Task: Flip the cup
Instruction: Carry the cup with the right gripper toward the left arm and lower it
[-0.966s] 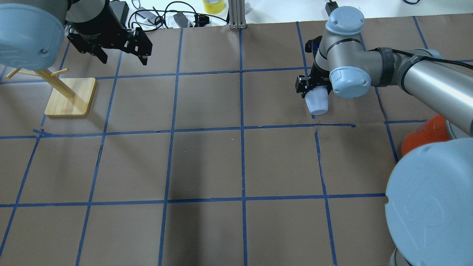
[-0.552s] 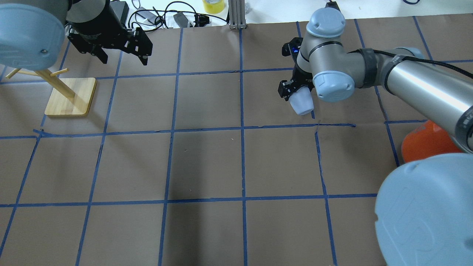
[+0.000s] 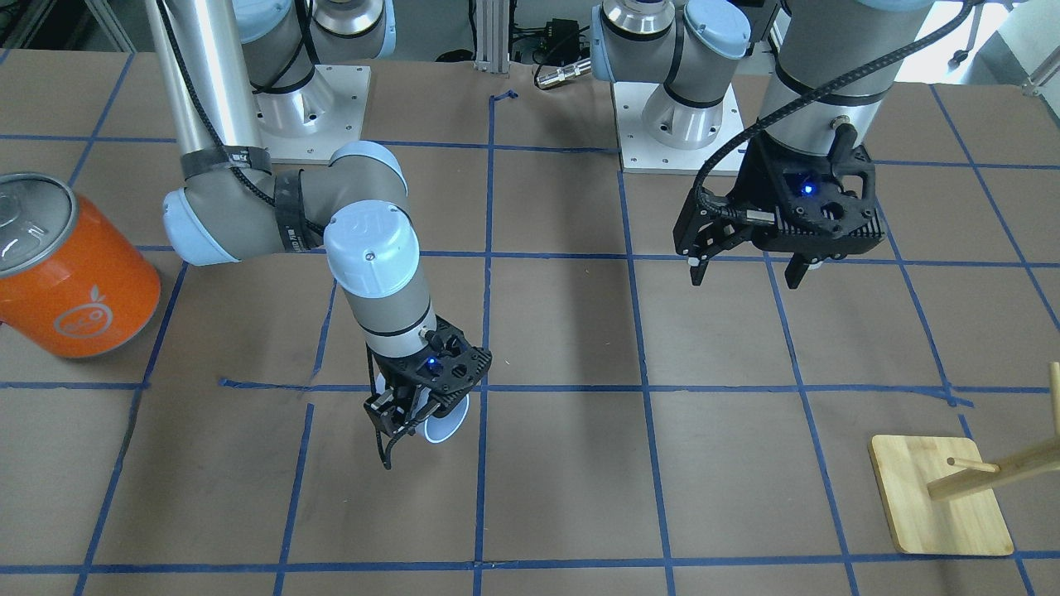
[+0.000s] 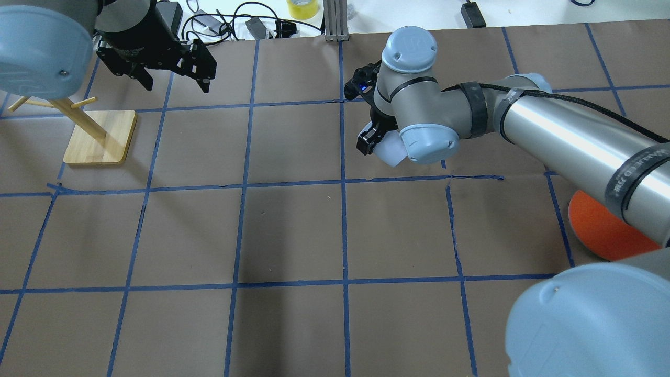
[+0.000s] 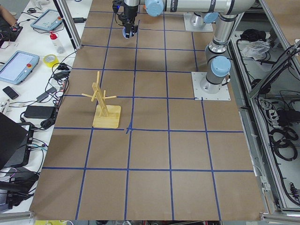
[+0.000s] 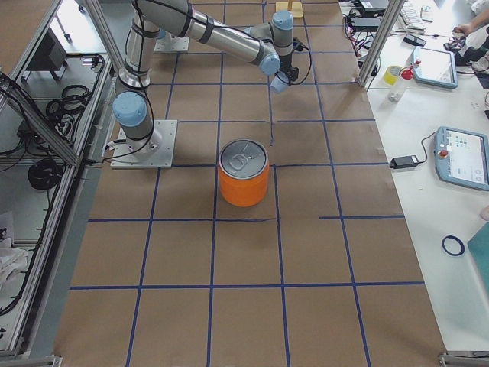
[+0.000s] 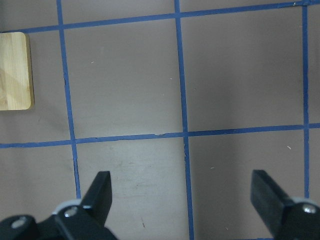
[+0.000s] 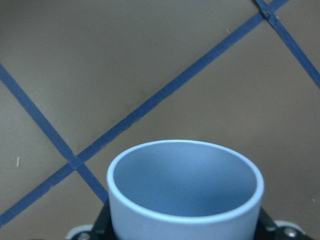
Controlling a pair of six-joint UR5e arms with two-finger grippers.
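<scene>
The right end effector (image 3: 408,420) pinches the cup (image 8: 185,197) between its 2 fingers and holds it tilted above the tabletop (image 4: 293,230). The cup's open mouth faces toward the wrist camera, and it hangs near a crossing of blue tape lines (image 8: 75,162). The left end effector (image 7: 182,195) hangs spread wide over the tabletop, well apart from the cup and near the wooden stand (image 4: 99,137).

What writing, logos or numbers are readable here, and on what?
Nothing reads clearly.
White lettering on the right arm's black band: too blurred to read.
White fruit logo on the can: no legible words.
Embossed mark on a joint cap: too faint to read.
The cup: blank.
</scene>
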